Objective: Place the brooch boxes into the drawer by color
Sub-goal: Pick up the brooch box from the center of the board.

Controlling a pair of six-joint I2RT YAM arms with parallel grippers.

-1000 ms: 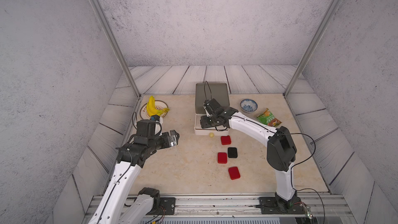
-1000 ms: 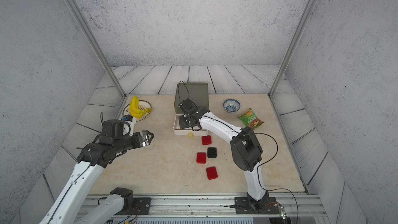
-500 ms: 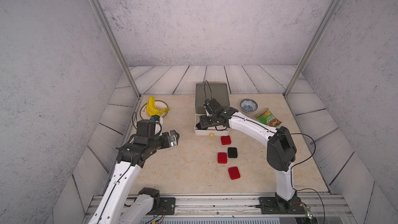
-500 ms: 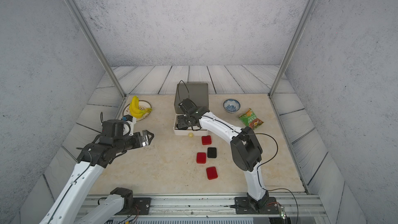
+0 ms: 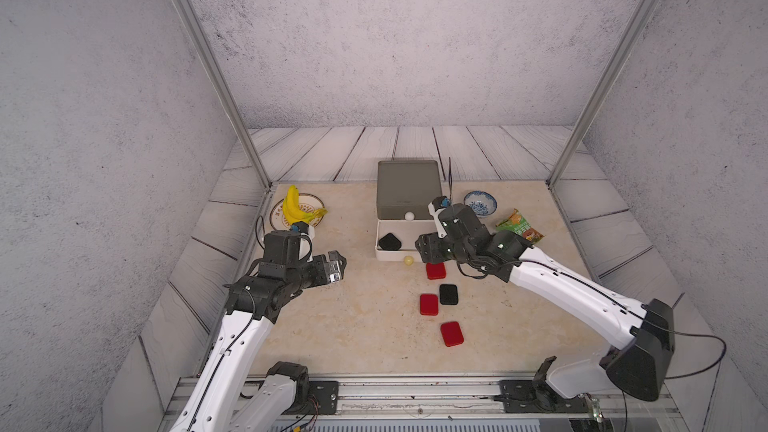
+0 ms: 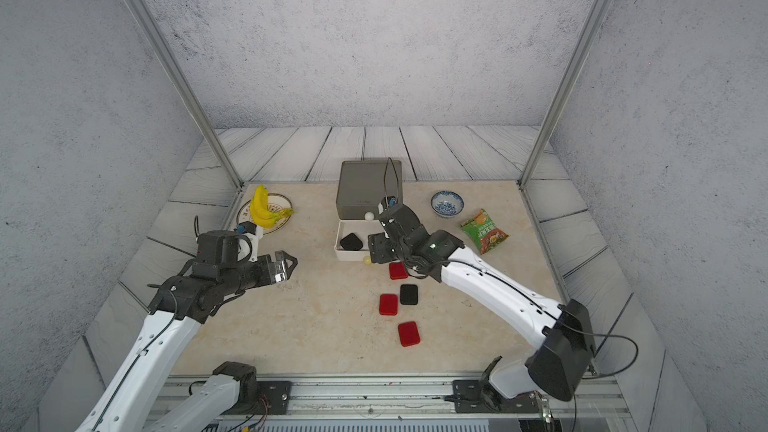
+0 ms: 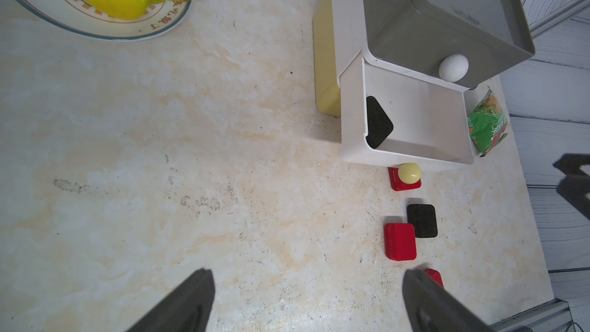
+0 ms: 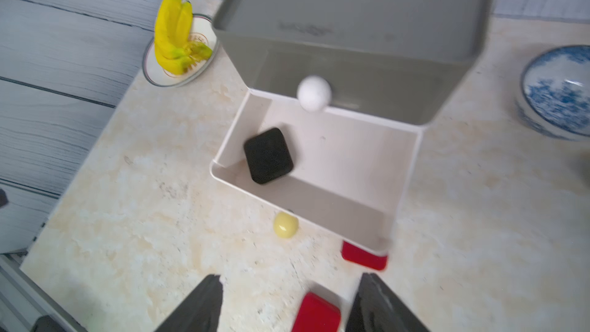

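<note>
In both top views the drawer chest (image 5: 407,184) stands at the far middle of the desk (image 5: 353,326), with its white tier (image 5: 379,238) pulled out toward the near side. A stowed black box (image 5: 390,241) lies in the left part of that tier. The right tool (image 5: 424,252) hovers at the tier's near right end. Just near of it lies the far red box (image 5: 435,270). Nearer on the desk lie the loose black box (image 5: 448,294), the middle red box (image 5: 429,304) just beside it, and the near red box (image 5: 451,333). The left tool (image 5: 337,264) hangs over the desk's left part, well apart from every box. A banana (image 5: 293,209) on a plate (image 5: 318,203) sits far left. A bowl (image 5: 480,202) and a snack bag (image 5: 519,225) sit far right.

In the left wrist view the left tool's fingers (image 7: 188,301) stand wide apart over bare desk. The stowed black box rests against the tier's side wall, and the pale-yellow knob (image 7: 409,173) overlaps the far red box.

In the right wrist view, which is slightly blurred, the right tool's fingers (image 8: 198,305) are apart and clamp nothing. The middle red box shows on the desk between them. The white knob (image 8: 314,92) sits above the open tier.
</note>
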